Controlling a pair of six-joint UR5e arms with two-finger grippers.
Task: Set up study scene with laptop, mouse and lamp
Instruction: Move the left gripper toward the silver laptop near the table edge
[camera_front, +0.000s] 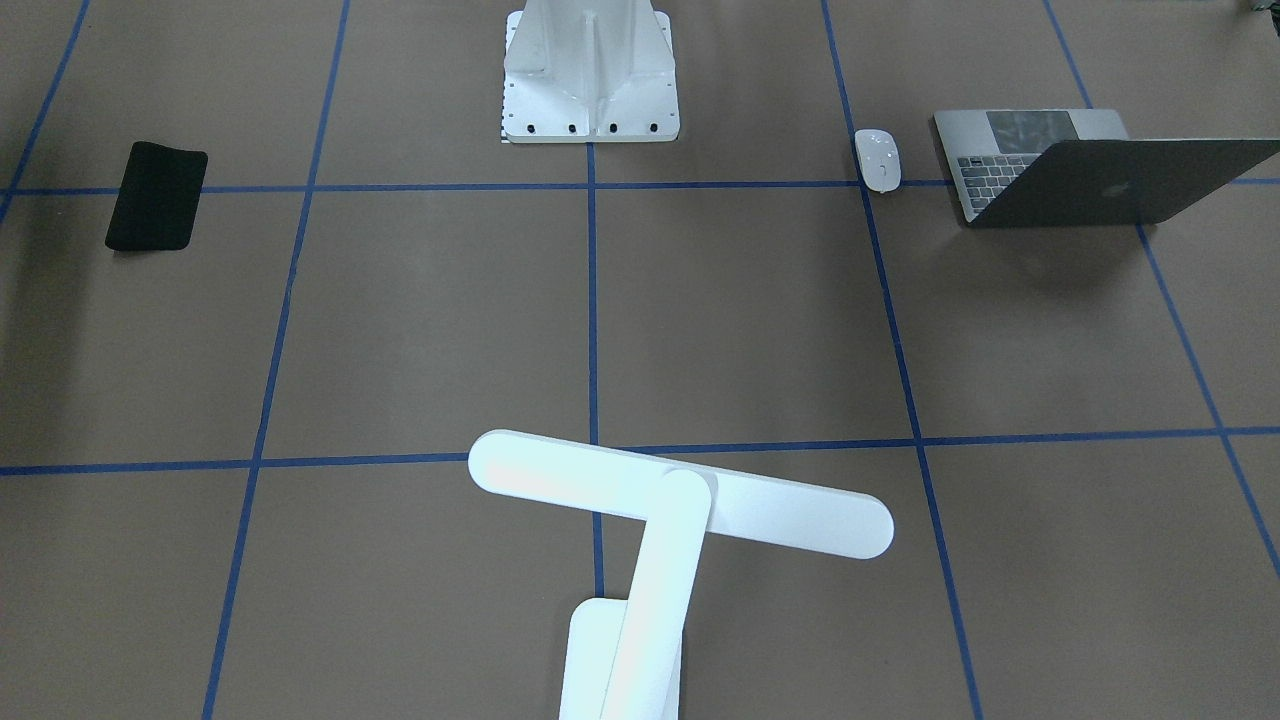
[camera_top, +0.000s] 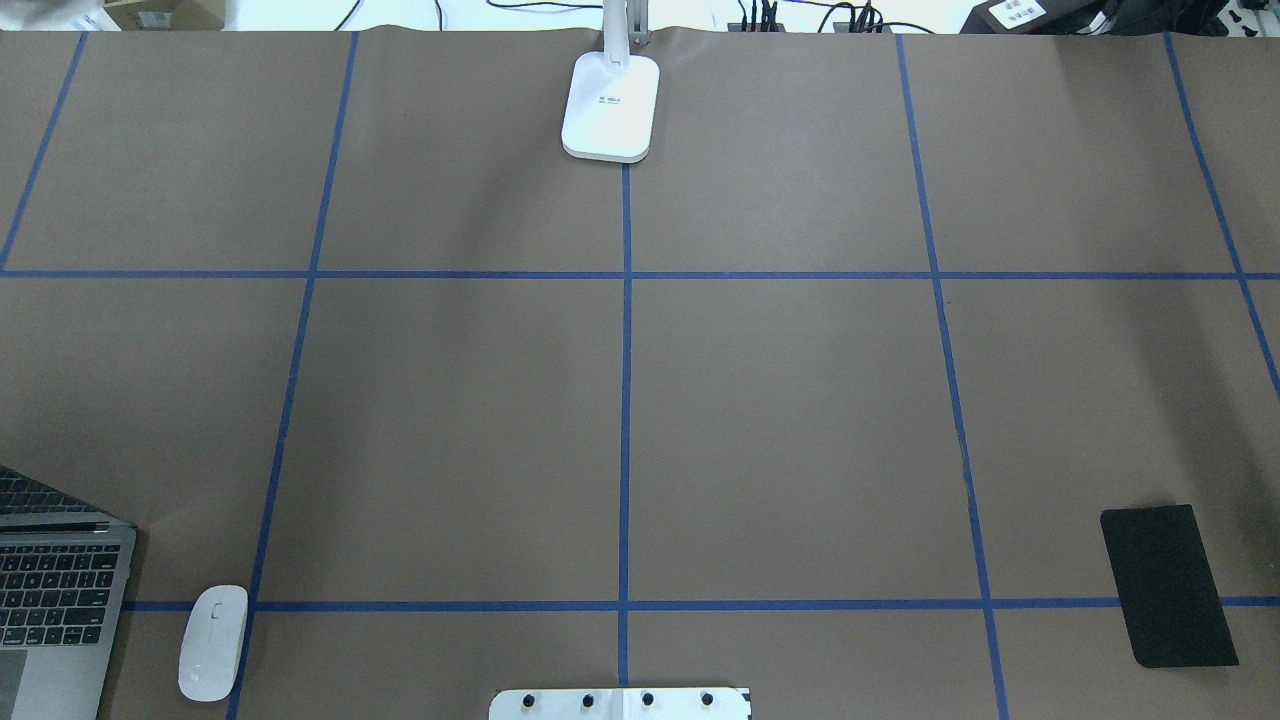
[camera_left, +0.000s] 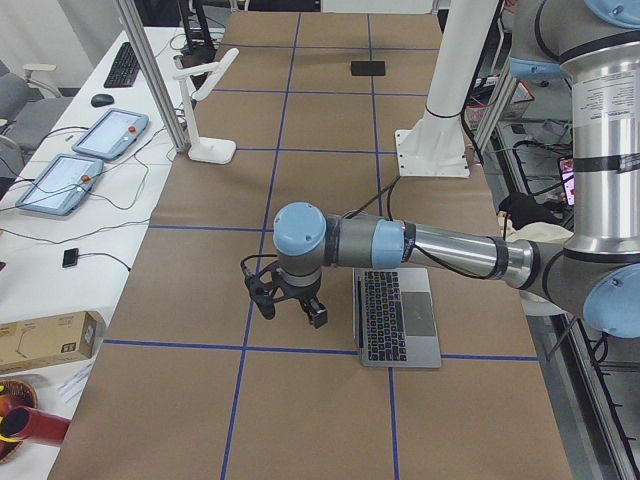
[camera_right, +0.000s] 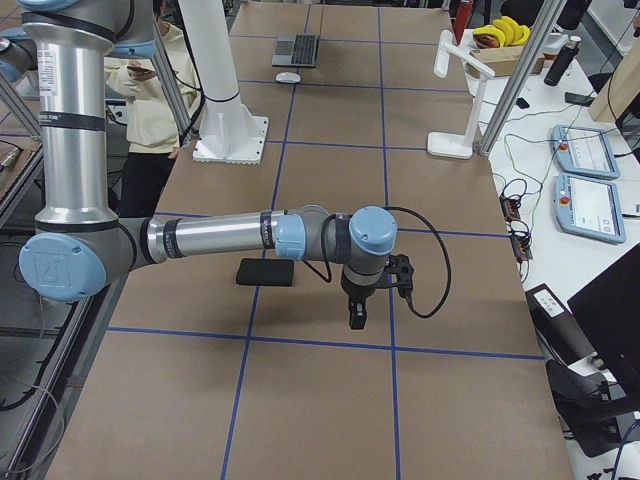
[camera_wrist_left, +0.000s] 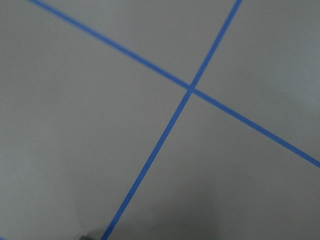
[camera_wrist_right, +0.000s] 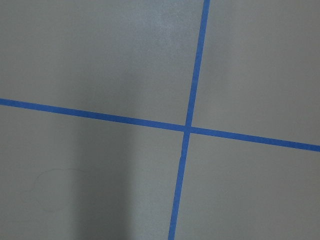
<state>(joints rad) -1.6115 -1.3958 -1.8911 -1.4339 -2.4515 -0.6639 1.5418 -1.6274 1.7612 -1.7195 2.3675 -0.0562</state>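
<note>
- I count one laptop (camera_front: 1090, 170), one mouse (camera_front: 878, 160), one lamp (camera_front: 680, 500), one black mouse pad (camera_front: 157, 195), one white pedestal (camera_front: 590, 80) and two arms.
- Taking the pedestal as my reference, the laptop lies open well off to its left-arm side. The mouse sits between the two, just beside the laptop and apart from it.
- The lamp stands across the table (camera_top: 800, 420) from the pedestal, roughly straight out, at the far edge.
- The mouse pad lies well off to the pedestal's right-arm side.
- The front-facing view gives me the lamp's long bar head and the laptop's lid with its logo. The overhead view gives only the lamp's flat base and lower stem, plus the laptop's dark keys.
- Only the two side views show the arms. The left gripper (camera_left: 293, 315) hangs fingers-down over the paper near the laptop, on the side away from the robot. The right gripper (camera_right: 357, 315) hangs the same way near the mouse pad.
- From those side views I can tell that both grippers stand wide open, with nothing in them.
- Both wrist cameras show just brown paper and crossing blue tape lines (camera_top: 625, 400).
- The laptop is flat grey metal and the mouse a glossy white oval. The lamp is smooth white with rounded ends, the pad a matte black rectangle, and the pedestal ribbed white metal with bolt holes.
</note>
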